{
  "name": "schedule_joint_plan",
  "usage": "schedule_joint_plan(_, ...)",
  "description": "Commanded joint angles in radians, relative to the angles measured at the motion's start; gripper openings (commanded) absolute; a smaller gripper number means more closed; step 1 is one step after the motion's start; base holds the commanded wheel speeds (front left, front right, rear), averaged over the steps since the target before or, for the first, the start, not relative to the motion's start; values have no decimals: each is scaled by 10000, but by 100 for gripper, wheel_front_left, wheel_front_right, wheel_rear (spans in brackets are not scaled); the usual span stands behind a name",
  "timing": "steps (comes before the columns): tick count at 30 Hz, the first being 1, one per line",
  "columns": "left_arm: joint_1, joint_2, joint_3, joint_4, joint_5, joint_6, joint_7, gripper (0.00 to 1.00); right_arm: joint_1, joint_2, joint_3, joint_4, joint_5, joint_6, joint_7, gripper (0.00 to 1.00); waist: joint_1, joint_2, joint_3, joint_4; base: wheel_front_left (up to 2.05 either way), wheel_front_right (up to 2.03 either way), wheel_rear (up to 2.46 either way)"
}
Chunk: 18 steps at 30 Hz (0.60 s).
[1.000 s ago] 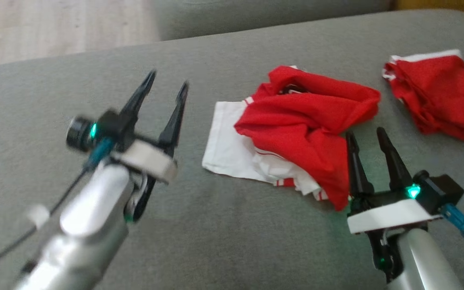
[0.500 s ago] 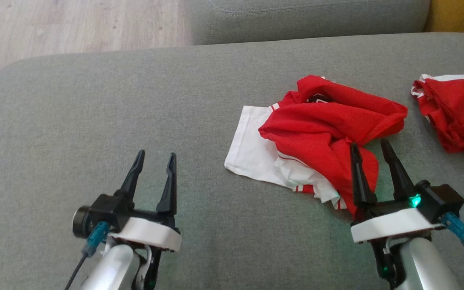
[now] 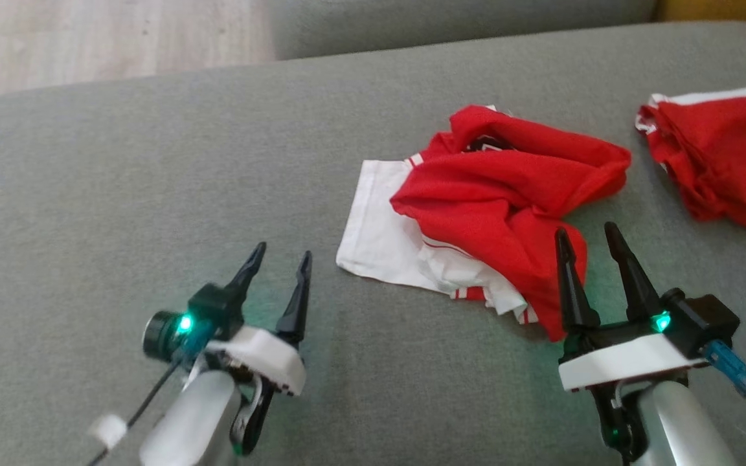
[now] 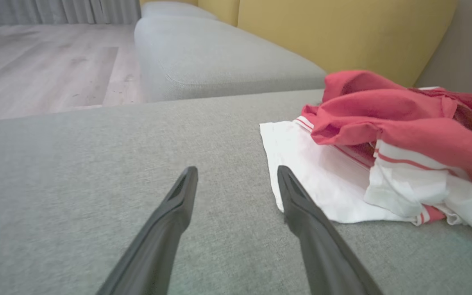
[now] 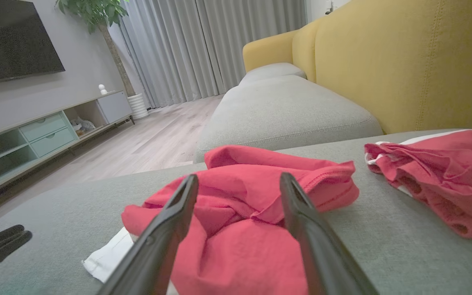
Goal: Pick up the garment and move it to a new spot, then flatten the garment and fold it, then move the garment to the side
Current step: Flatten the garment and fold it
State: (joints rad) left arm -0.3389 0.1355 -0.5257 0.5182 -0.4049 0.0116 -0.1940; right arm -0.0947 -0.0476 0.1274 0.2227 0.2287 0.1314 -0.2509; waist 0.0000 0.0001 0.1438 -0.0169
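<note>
A crumpled red and white garment [image 3: 489,207] lies on the grey sofa cushion [image 3: 153,194], its white part spread flat toward the left. My right gripper [image 3: 585,230] is open at the garment's near right edge, and its fingers frame the red folds [image 5: 252,205] in the right wrist view [image 5: 238,177]. My left gripper [image 3: 282,254] is open and empty, low over bare cushion to the left of the white edge [image 4: 301,164]. In the left wrist view [image 4: 237,170] there is only cushion between its fingers.
A second red garment [image 3: 716,155] lies bunched at the cushion's far right [image 5: 436,176]. Another grey cushion [image 4: 219,61] and a yellow backrest [image 5: 404,61] stand beyond. Wooden floor [image 3: 88,32] borders the cushion's far left.
The head camera has shifted. My left gripper has dropped from its raised spot and drawn back toward the near edge, staying open. The right gripper holds its place by the garment.
</note>
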Motion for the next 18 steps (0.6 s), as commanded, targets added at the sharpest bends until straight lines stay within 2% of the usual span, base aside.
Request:
schedule_joint_plan(1, -704, -1, 156, 43, 54, -137, 170, 100, -387, -26, 266, -345, 39, -7, -109, 100, 0, -1, 202, -201, 0, 0, 0)
schedule_joint_plan(10, -1912, -372, -269, 1488, -22, -603, 842, 100, -668, -26, 429, -435, 118, -7, -109, 100, 0, -1, 870, -851, 0, 0, 0)
schedule_joint_plan(18, -2482, -519, -489, 2777, -57, -499, 1602, 100, -771, -26, 496, -480, 252, -7, -109, 100, 0, -1, 1100, -1334, 0, 0, 0)
